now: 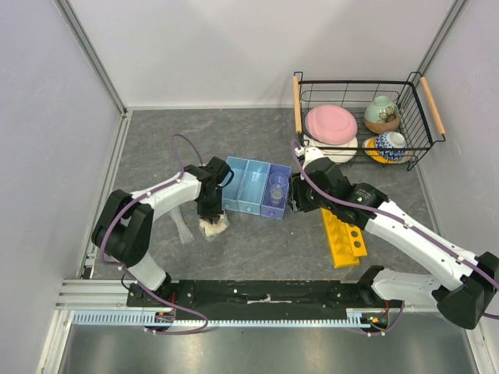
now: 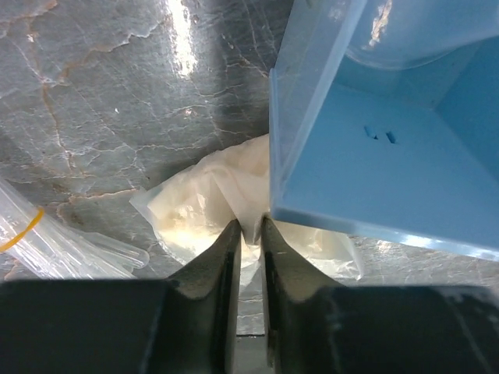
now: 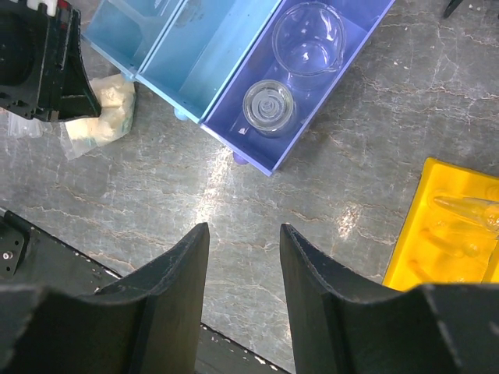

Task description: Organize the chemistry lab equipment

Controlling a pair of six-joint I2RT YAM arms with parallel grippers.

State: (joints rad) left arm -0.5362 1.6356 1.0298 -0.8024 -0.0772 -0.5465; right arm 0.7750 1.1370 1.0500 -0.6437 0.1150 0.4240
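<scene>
A cream lump (image 1: pixel 214 226) lies on the table against the near left corner of the blue three-compartment tray (image 1: pixel 253 187). My left gripper (image 2: pixel 249 230) is shut on a raised fold of the cream lump (image 2: pixel 195 210), right beside the tray's wall (image 2: pixel 366 156). In the tray's right compartment sit a small clear beaker (image 3: pixel 309 35) and a second round clear piece (image 3: pixel 268 107). My right gripper (image 3: pixel 244 230) hangs open over bare table, between the tray and the yellow rack (image 3: pixel 452 234), with nothing between its fingers. Clear test tubes (image 2: pixel 54 249) lie left of the lump.
The yellow rack (image 1: pixel 343 238) lies on the table under my right arm, with a clear tube (image 3: pixel 472 206) in it. A black wire basket (image 1: pixel 362 117) with a pink plate and ceramic bowls stands at the back right. Grey walls enclose the table.
</scene>
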